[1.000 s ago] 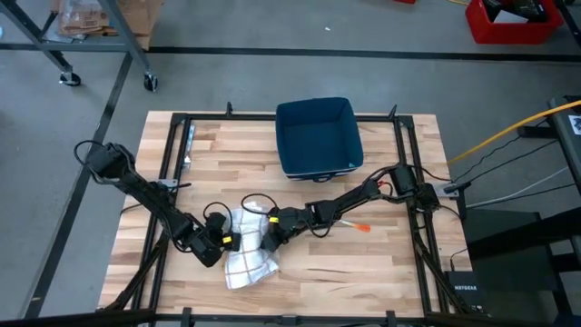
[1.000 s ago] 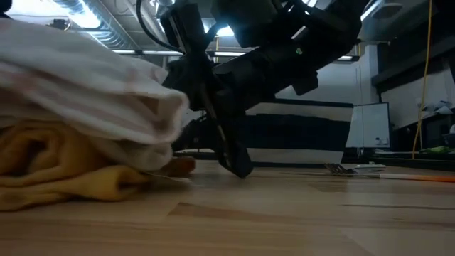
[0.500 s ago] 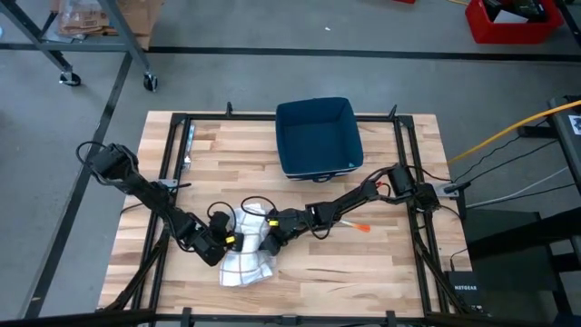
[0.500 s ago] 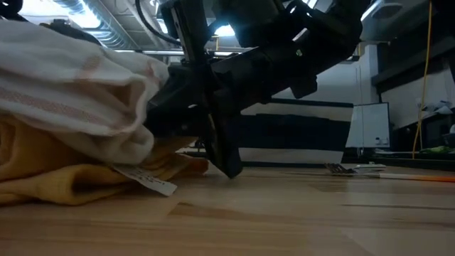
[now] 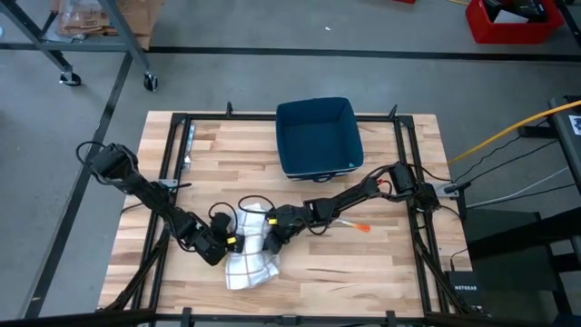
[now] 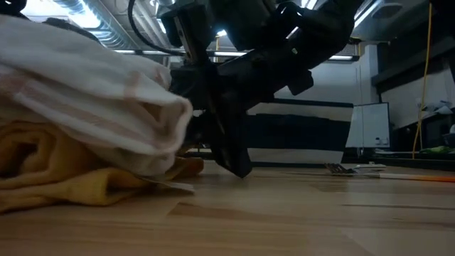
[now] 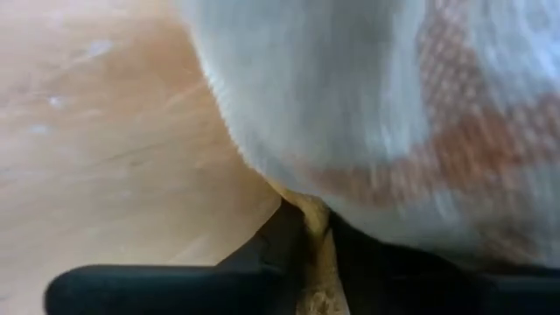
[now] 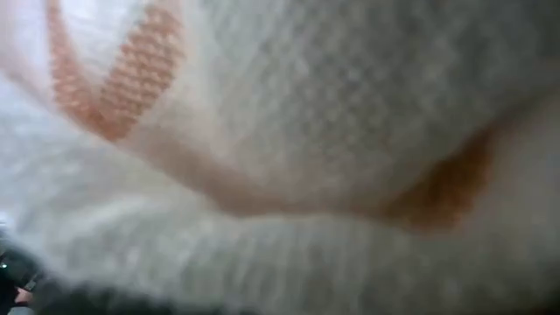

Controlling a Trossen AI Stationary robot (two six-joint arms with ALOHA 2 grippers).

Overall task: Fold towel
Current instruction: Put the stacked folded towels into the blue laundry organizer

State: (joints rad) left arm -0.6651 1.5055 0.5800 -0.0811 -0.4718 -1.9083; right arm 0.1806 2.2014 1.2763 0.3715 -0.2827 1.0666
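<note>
Wooden table (image 5: 363,263), bunched towel (image 5: 250,259), both claws gripping edges

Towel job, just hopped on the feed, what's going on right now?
Both arms are down at the towel, which lies bunched near the front of the table, white with orange stripes and a yellow underside. The left hand is at its left edge and the right hand at its upper right, each pressed into the cloth. The right wrist view is filled with fabric. The blue bin sits at the back, unused.

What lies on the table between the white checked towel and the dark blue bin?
In the high view, only bare wooden table separates the white checked towel from the dark blue bin.
</note>
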